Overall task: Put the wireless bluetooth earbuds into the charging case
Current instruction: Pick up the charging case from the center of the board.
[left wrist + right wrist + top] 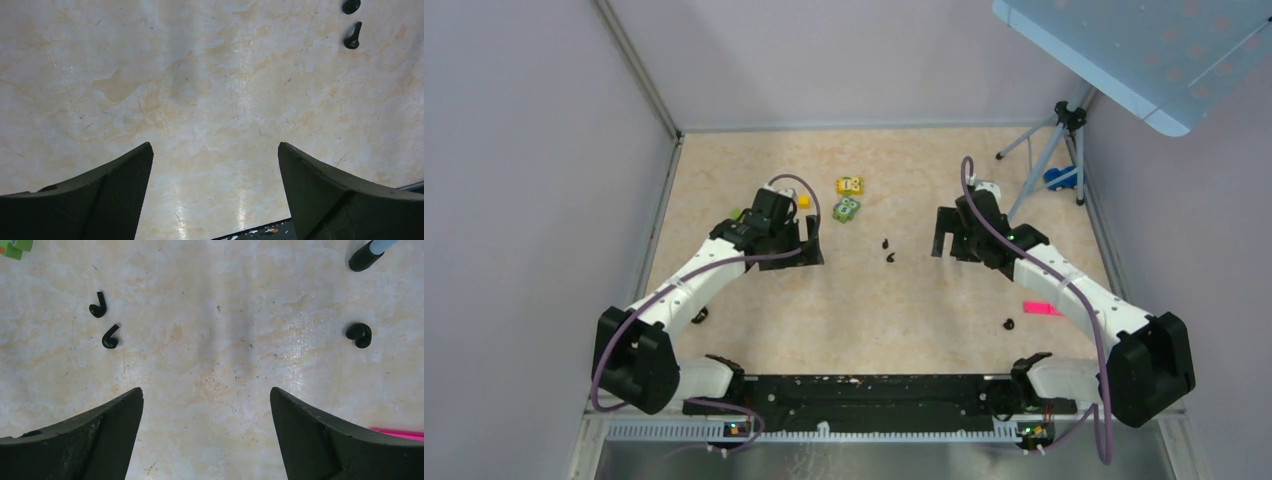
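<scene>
Two tiny black earbuds (885,243) (891,259) lie close together mid-table, between my grippers. They show at the top right of the left wrist view (352,39) and on the left of the right wrist view (110,337). My left gripper (809,250) (214,146) is open and empty, left of them. My right gripper (949,243) (206,390) is open and empty, right of them. A black roundish thing (699,316) peeks out beside the left forearm; I cannot tell if it is the charging case.
A yellow block (851,185) and a green block (846,209) sit behind the earbuds. A tripod (1044,150) stands at the back right. A pink strip (1041,309) and a small black piece (1009,323) lie near right. A curled black piece (360,335) lies right of my right gripper.
</scene>
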Tool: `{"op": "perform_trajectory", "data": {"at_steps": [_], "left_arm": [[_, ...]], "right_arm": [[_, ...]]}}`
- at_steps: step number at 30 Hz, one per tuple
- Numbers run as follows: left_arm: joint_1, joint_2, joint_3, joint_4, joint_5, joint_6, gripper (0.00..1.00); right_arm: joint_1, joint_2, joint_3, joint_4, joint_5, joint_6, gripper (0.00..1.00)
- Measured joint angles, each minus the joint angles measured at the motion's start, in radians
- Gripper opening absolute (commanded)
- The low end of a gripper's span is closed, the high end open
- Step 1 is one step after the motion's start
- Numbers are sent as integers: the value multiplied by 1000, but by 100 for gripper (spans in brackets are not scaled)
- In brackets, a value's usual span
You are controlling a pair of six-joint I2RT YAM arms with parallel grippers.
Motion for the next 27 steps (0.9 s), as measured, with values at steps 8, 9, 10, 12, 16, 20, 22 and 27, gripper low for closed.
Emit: {"op": "perform_trajectory", "data": {"at_steps": [8, 9, 10, 12, 16, 20, 22, 27], "left_arm": [[0, 14, 49, -12, -50, 29, 99], [0, 27, 65, -12, -76, 42, 99], [0, 36, 74, -11, -92, 48, 99], [6, 71, 110, -16, -145, 74, 99], [65, 152, 178, 3, -192, 129, 99], [161, 242, 246, 31, -181, 174, 99], [196, 304, 297, 37, -183, 196, 99], [221, 441, 387, 75, -181, 251, 99]], "right_arm": [[0, 0, 0, 14, -12, 0, 95], [0, 0, 0, 15, -14, 1, 95], [0, 0, 0, 15, -15, 3, 95], [0, 0, 0, 16, -19, 8, 95], [0, 0, 0, 18, -31, 19, 95], [0, 0, 0, 21, -43, 26, 95], [0, 0, 0, 21, -45, 27, 95], [0, 0, 11, 14, -45, 34, 94]]}}
